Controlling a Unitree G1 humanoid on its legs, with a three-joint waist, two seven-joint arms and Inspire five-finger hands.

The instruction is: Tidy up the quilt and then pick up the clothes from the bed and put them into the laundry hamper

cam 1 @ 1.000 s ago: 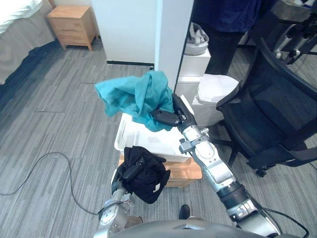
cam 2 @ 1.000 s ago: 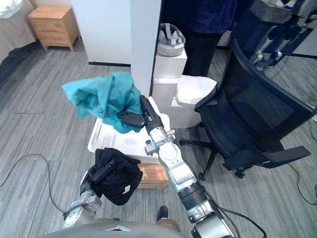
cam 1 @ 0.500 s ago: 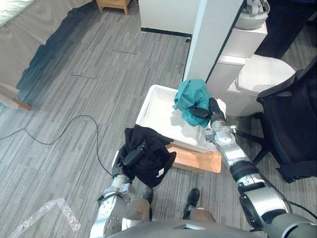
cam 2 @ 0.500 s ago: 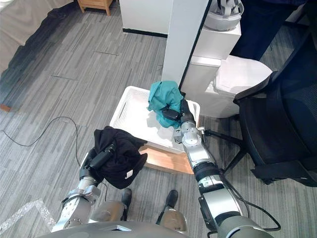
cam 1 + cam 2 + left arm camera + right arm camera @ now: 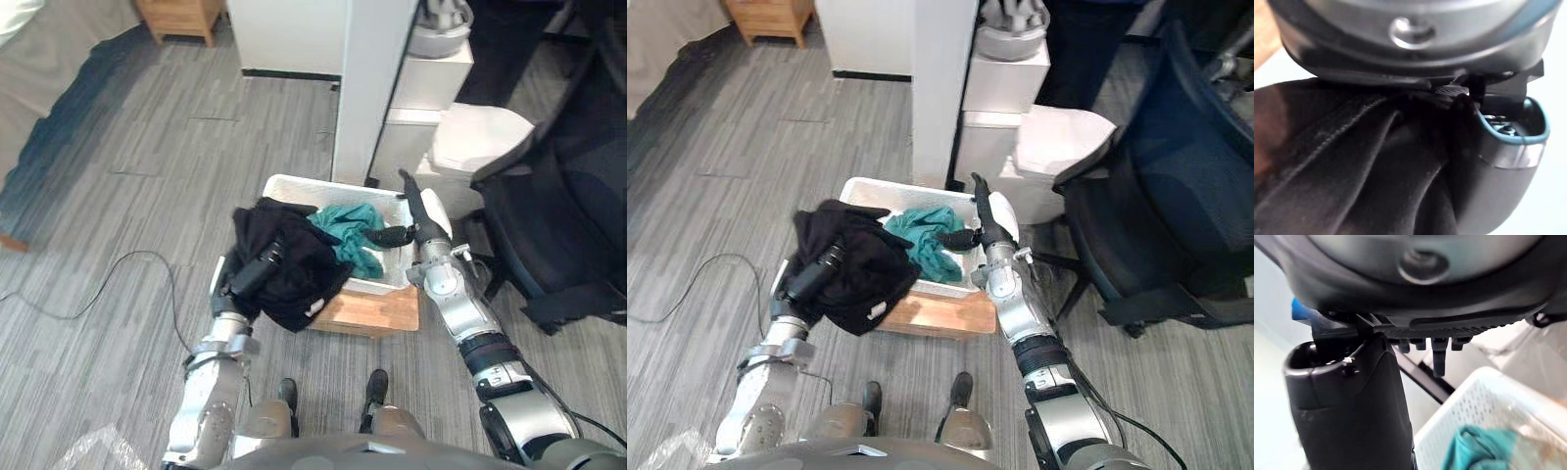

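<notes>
A white laundry hamper (image 5: 304, 183) sits on a low wooden stand before me. A teal garment (image 5: 348, 232) lies inside it, bunched toward the right side. My right hand (image 5: 409, 208) stands just above the hamper's right rim, open, fingers straight up and thumb pointing at the teal cloth without holding it. In the right wrist view the teal garment (image 5: 1474, 450) lies loose in the hamper (image 5: 1484, 396). My left hand (image 5: 257, 271) is shut on a black garment (image 5: 289, 264), which hangs over the hamper's left rim. Black cloth (image 5: 1352, 171) is bunched against that hand.
The hamper rests on a low wooden stand (image 5: 367, 308). A white pillar (image 5: 367, 78) and white bins (image 5: 470, 137) stand right behind it. A black office chair (image 5: 568, 196) is close on the right. The bed (image 5: 39, 59) and nightstand (image 5: 176, 15) lie far left.
My right hand lowered the teal garment into the hamper and opened, letting it go. My left hand brought the black garment up over the hamper's left rim. The camera also shifted.
</notes>
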